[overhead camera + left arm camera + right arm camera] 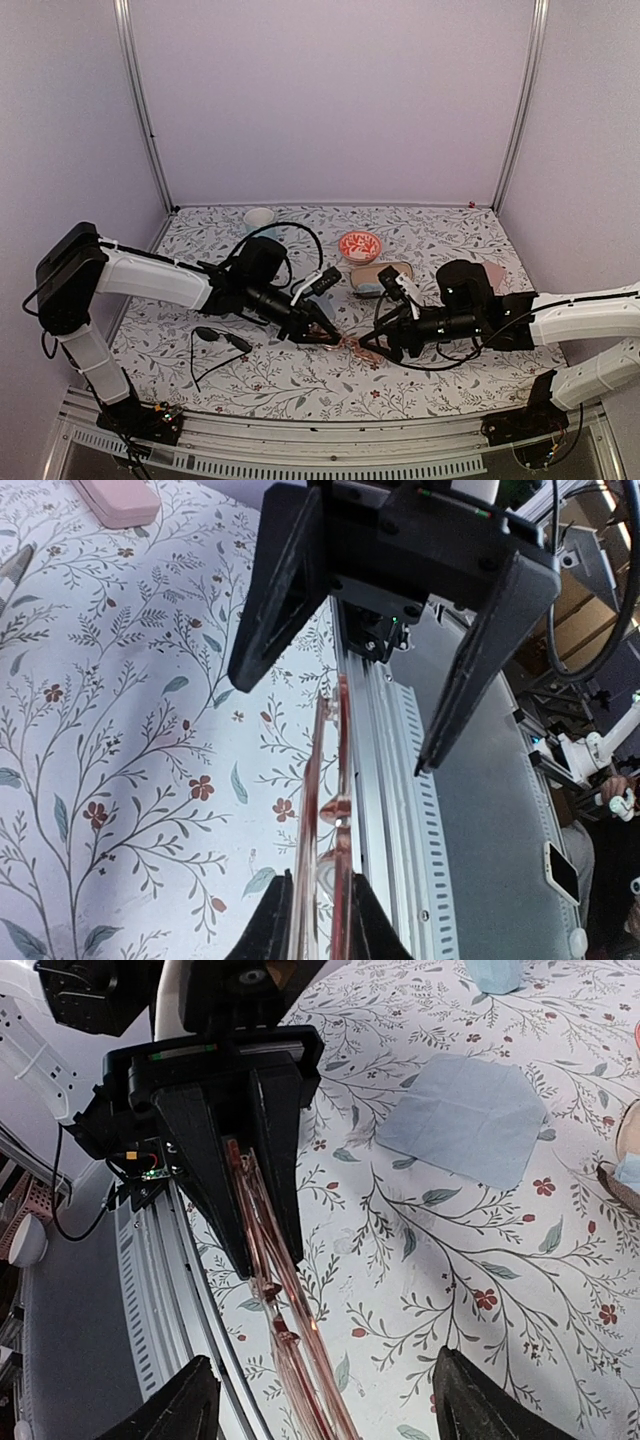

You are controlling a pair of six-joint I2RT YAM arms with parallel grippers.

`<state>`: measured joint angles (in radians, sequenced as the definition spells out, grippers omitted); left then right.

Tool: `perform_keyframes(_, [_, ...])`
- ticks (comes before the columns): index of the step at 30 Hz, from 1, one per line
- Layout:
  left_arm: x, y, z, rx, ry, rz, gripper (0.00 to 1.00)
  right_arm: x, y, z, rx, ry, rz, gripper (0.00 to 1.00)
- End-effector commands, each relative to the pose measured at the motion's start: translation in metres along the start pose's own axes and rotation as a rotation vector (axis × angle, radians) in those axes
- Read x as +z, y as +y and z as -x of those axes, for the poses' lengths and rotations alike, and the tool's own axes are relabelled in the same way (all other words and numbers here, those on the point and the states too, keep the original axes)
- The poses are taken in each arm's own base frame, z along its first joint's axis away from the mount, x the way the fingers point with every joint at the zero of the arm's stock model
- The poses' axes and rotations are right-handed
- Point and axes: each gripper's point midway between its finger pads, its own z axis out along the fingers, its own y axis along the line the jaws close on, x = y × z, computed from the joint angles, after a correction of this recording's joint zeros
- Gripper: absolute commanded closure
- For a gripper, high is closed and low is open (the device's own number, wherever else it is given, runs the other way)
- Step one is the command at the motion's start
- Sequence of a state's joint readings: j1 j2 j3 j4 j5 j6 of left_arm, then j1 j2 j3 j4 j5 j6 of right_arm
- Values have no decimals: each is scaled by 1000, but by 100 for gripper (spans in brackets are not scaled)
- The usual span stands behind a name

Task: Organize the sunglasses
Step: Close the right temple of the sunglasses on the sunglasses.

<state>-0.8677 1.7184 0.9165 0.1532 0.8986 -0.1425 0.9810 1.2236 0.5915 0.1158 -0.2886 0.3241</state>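
Note:
The pinkish see-through sunglasses point(322, 760), folded, are held above the flowered table between both arms. My left gripper point(315, 905) is shut on one end of them, both black fingers pressed against the thin frame. In the right wrist view the pink frame point(300, 1350) runs between the wide-spread fingers of my right gripper point(325, 1395), which is open and not touching it. From above, the left gripper point(318, 330) and right gripper point(378, 345) face each other with the pink pair point(350, 345) between them. The black sunglasses point(215, 338) lie unfolded on the table at the left.
An open brown case point(380, 278) and a red patterned bowl point(360, 245) sit behind the grippers. A pink case point(492, 272) lies behind the right arm and a white cup point(260, 218) at the back. A light blue cloth point(460, 1120) lies flat. The table's metal front rail point(400, 810) is close by.

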Motion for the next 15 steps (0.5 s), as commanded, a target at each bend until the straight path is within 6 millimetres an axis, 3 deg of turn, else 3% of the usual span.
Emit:
perform_keyframes(1, [-3, 7, 5, -58, -17, -13, 85, -7, -6, 7, -20, 3, -62, 21])
perform_keyframes(7, [-9, 24, 14, -221, -26, -17, 83, -6, -5, 14, -172, 69, -183, 15])
perform_keyframes(10, [-10, 23, 18, -281, -27, -65, 83, -3, 0, 20, -254, 110, -224, 12])
perform_keyframes(15, [-11, 18, 26, -325, -36, -115, 82, 7, -3, 9, -361, 231, -314, 10])
